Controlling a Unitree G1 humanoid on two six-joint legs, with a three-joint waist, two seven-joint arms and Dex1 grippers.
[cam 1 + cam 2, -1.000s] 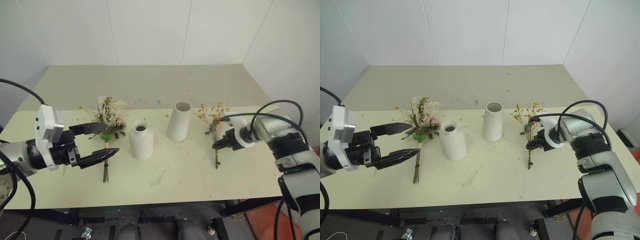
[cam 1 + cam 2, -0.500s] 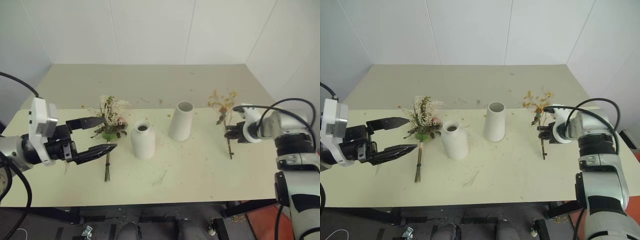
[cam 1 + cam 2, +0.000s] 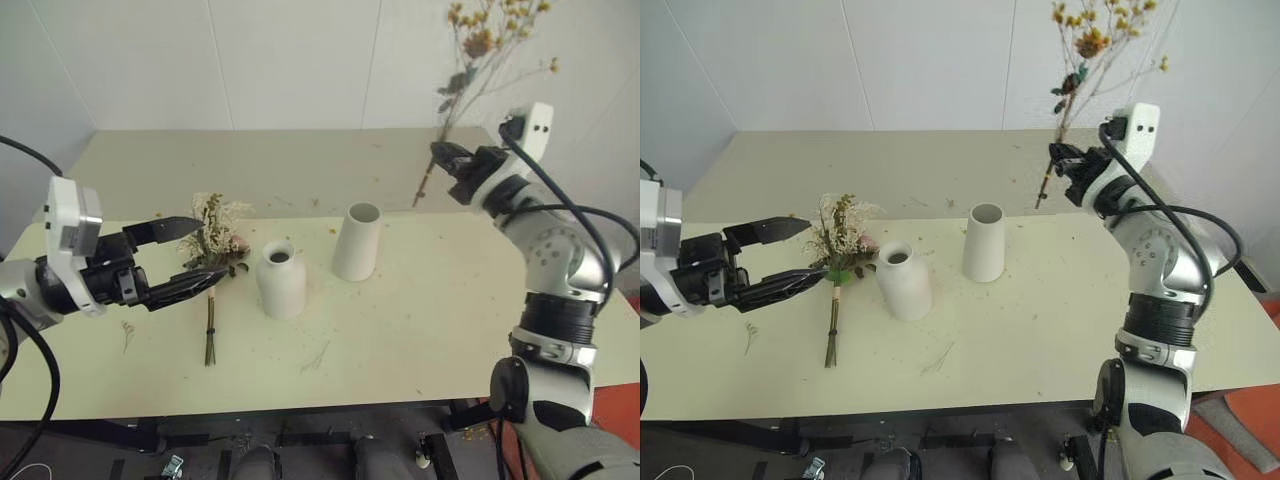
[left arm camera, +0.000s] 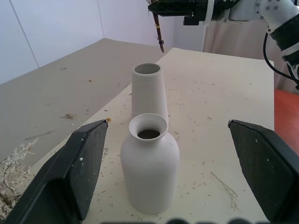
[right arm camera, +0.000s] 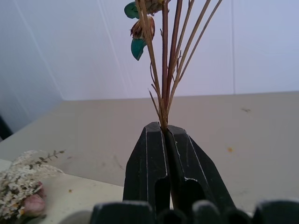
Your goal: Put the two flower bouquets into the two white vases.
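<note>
Upper right, the right gripper clenches the dried flowers aloft; at left, the left gripper gapes beside the rose bunch.

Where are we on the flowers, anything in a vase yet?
Nothing is in a vase yet: the bottle vase and the cone vase both stand with bare mouths. In hand: the right gripper is shut on the yellow dried bunch, held upright in the air above the table. Left: lower those stems into a vase, then the pink rose bunch, which lies on the table by the open left gripper.
</note>
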